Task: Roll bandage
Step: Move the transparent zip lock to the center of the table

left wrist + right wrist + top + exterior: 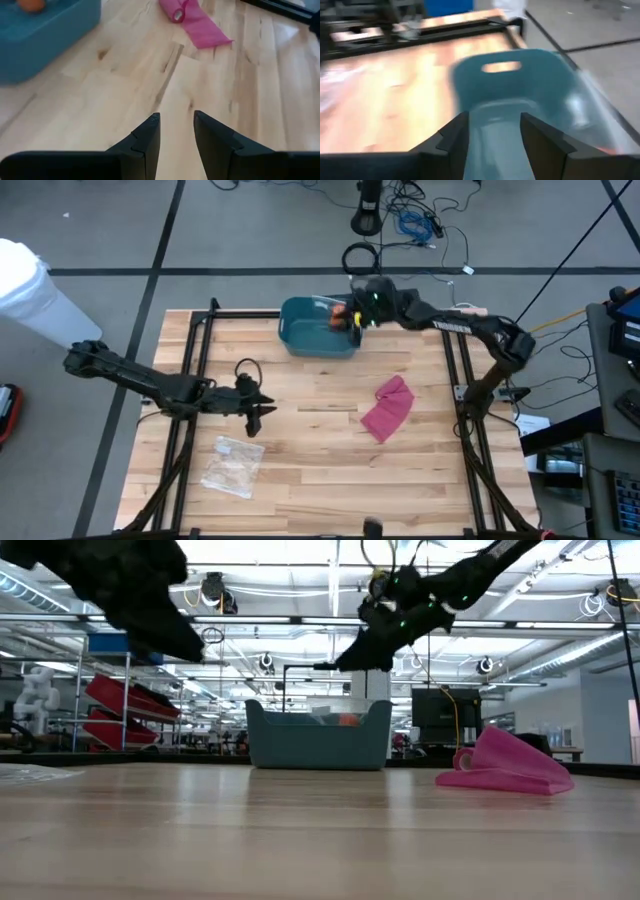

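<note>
Judging progress first: the rolling looks barely begun, if at all. The pink bandage [387, 408] lies on the bench [320, 480] toward the right side, mostly unrolled. From the left wrist view, one end is wound into a small roll [176, 14] and a flat tail trails away from it. Neither gripper is touching it.

Right gripper [356, 320] hovers over the teal bin [300, 338] at the far edge of the bench, well apart from the bandage. Its own wrist view looks down into the bin; fingers [451, 141] stand apart with only the bin's inner wall between them, holding nothing. An orange object [338, 318] sits in the bin; cannot tell what it is.

Left gripper [256, 416] hangs above bare wood left of centre, pointed toward the bandage but well short of it. Fingers [148, 140] parted, a gap of bench showing between them, nothing held.

A clear plastic bag [233, 465] lies near the front left, apart from everything else; contents not legible.

What is left, by my reading: nearly all of it. The tail has to be wound onto the roll, and a gripper must first get to the bandage.

Writing: a pale wordmark runs along the right arm's forearm in the high view, too small to read with confidence. No readable label on bandage, bin or bag.
</note>
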